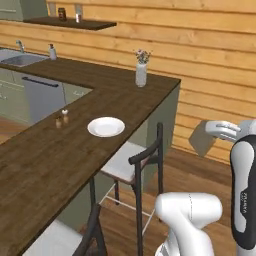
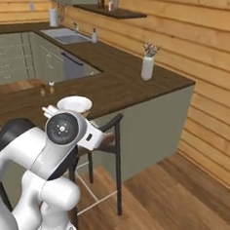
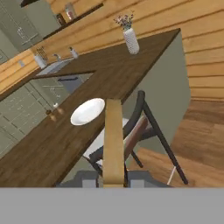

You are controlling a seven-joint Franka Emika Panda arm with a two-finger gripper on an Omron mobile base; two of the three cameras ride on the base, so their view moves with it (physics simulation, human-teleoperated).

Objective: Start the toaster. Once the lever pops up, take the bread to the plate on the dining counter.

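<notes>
In the hand view my gripper is shut on the bread, a tan slice seen edge-on that stands up from between the fingertips. The bread hangs in the air off the front edge of the dining counter, above a chair. The round white plate lies bare on the dark planks, just left of the bread. The plate sits near the counter's front edge, and my arm partly covers the plate in the right base view. The toaster and its lever are out of view.
A dark-framed chair with a pale seat stands under the counter edge below the plate, and another sits nearer me. Two small shakers stand left of the plate. A white vase marks the far corner. A sink lies at the back left.
</notes>
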